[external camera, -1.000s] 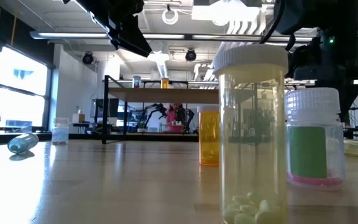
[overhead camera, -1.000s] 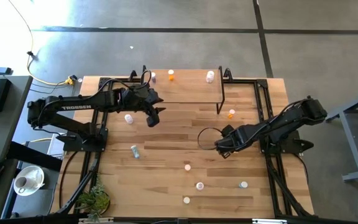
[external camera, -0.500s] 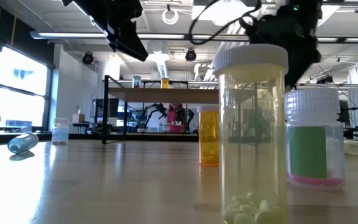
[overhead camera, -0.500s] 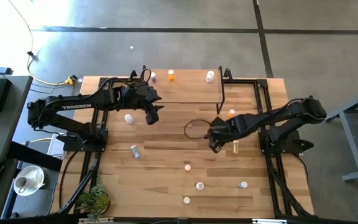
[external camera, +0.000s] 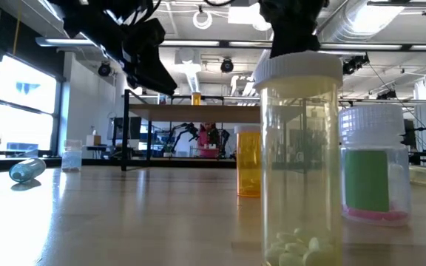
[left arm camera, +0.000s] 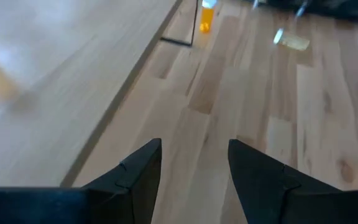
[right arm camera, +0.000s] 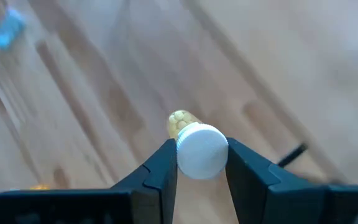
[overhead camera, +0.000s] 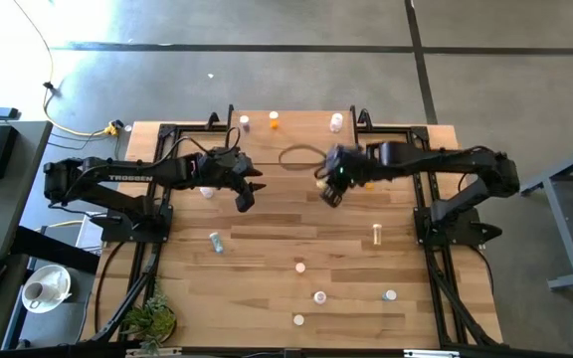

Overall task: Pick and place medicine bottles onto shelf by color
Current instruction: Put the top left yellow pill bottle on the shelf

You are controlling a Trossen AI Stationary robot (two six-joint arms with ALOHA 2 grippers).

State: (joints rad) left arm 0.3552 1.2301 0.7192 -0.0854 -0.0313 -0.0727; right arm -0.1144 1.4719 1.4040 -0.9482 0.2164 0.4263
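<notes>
My right pincer (right arm camera: 201, 163) pinching yellow bottle (right arm camera: 195, 145), cap toward cam. Since 1 s ago: swung from near my base up to shelf (overhead camera: 296, 134) edge, bottle w/ me. Placing likely next. Left pincer (left arm camera: 194, 169) spread, empty, hovering beside shelf.

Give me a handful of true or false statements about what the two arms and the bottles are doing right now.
1. The right gripper holds a white-capped yellow bottle. True.
2. The left gripper holds a bottle. False: its jaws are open with nothing between them.
3. Three bottles stand on the shelf. True.
4. The pale blue bottle at the table's left stands upright. False: it lies on its side.
5. The right gripper is near the shelf's front edge. True.
</notes>
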